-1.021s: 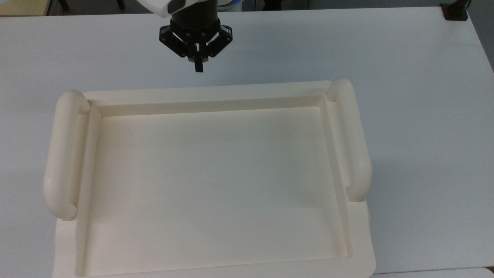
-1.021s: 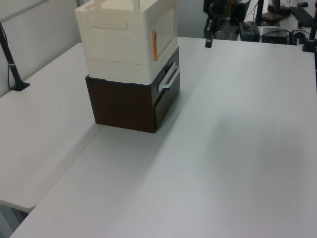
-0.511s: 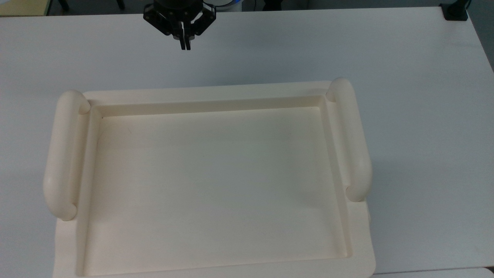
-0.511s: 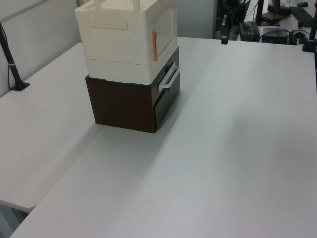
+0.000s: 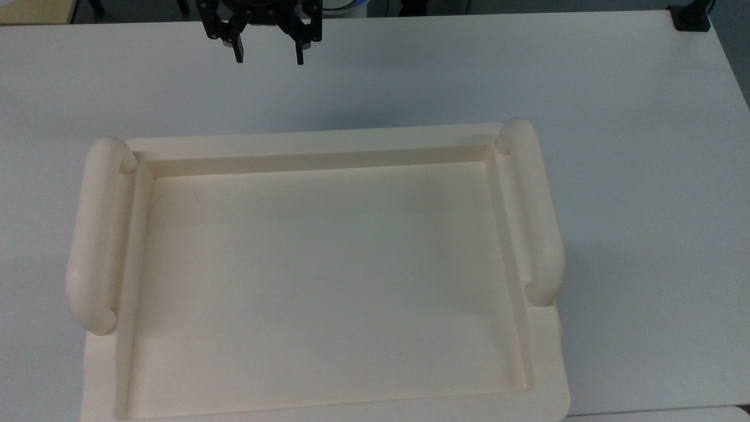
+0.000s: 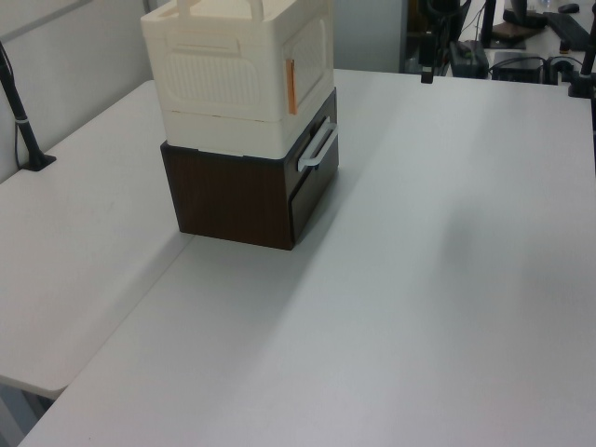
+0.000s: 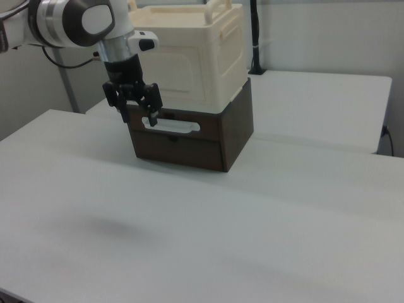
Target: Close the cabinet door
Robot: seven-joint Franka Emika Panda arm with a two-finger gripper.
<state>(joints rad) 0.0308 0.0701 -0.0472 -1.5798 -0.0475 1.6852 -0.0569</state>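
White arm, black claw

We see a rounded white arm (image 7: 69, 19) with grey joint caps and a small dark mark on its wrist, ending in a black gripper (image 7: 137, 107) with two slim black fingers (image 5: 238, 50) on angular linkages.

No text, label, brand, number or sign can be read on anything in these views.
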